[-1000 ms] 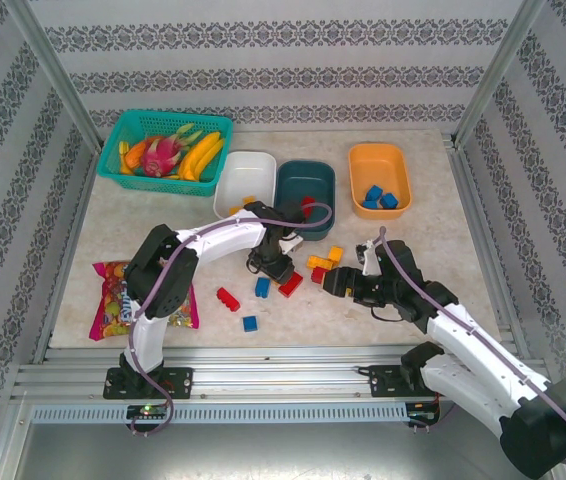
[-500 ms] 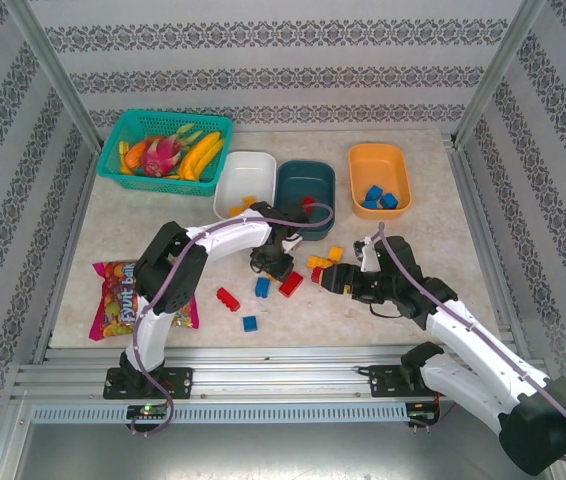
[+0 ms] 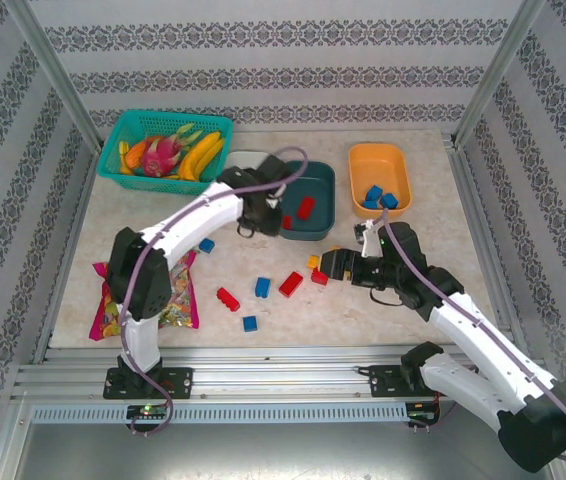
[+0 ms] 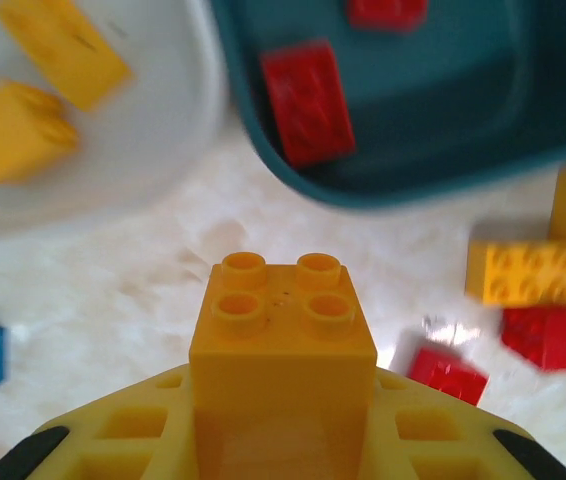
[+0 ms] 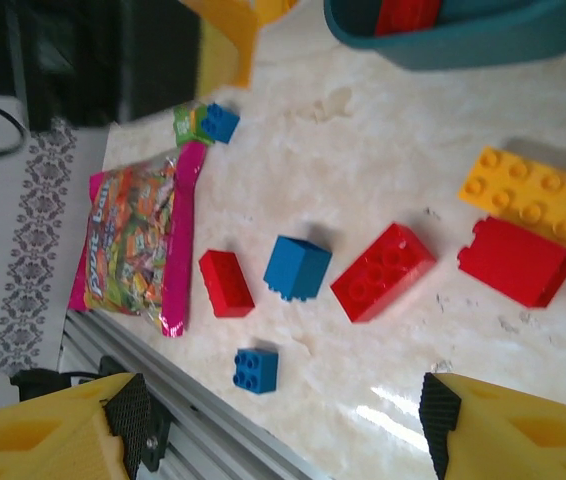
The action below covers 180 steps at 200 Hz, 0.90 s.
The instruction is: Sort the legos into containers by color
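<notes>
My left gripper [image 3: 261, 210] hangs over the near ends of the white container [image 3: 248, 160] and the dark teal container [image 3: 325, 172], shut on a yellow-orange lego [image 4: 283, 345]. Below it, in the left wrist view, the white container [image 4: 163, 130] holds two yellow legos and the teal container [image 4: 463, 150] holds red legos [image 4: 308, 100]. The orange container [image 3: 378, 160] holds blue legos [image 3: 381, 197]. My right gripper [image 3: 329, 266] [image 5: 285, 420] stands open well above the table, next to a yellow lego [image 5: 528, 195] and a red lego [image 5: 516, 260]. Blue legos [image 5: 298, 267] and red legos [image 5: 383, 270] lie loose ahead of it.
A teal mesh basket of toy fruit [image 3: 163, 145] stands at the back left. A candy bag [image 3: 113, 300] lies at the front left, with a blue lego [image 3: 206, 245] beside it. The metal table rail [image 3: 263, 375] runs along the near edge.
My left gripper shut on the yellow-orange lego among the loose ones and carried it back toward the white and teal containers. The right gripper stayed open and rose a little.
</notes>
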Tool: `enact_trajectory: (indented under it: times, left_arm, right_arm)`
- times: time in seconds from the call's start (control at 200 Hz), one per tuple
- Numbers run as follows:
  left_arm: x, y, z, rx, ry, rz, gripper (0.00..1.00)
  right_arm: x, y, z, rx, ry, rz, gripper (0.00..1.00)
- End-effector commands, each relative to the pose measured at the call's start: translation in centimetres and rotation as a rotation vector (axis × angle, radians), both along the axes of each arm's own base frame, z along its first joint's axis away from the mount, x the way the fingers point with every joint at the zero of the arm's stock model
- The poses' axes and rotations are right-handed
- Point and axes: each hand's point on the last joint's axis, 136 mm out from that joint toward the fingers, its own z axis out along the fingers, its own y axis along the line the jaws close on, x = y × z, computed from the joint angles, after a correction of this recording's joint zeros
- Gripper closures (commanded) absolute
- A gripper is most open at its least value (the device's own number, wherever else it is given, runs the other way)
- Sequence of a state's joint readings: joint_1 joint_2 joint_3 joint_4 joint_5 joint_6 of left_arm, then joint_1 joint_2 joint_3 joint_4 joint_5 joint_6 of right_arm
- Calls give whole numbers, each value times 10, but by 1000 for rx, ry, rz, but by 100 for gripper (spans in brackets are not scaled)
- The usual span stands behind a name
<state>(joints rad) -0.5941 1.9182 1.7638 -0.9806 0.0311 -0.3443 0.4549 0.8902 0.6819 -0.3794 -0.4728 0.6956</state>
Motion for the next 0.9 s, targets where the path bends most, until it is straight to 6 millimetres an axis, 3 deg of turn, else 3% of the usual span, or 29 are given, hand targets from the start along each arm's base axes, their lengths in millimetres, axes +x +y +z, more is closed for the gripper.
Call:
enact_trajectory:
  times: [0.0,0.255,0.505,0.655,0.819,0.894]
  left_arm:
    - [23,30,7,-6,18,148,69]
    - [100,46,-15,-100,35,287,67]
    - [163,33,-42,-189,-20,317,63]
    - [172,21,-64,-241,9,326,60]
    - [160,33,-90,-192,86,389,60]
    - [157,33,-93,-191,102,394,55]
  right_arm:
    - [20,4,20,-25,-79,-11,27]
    - [65,27,46,-5,-132,-34,27]
    - [74,34,49,9,-122,-45,27]
    - [69,31,42,0,-104,-49,27]
    - [67,27,38,-11,-96,-56,27]
    - [68,27,37,-13,-96,-54,27]
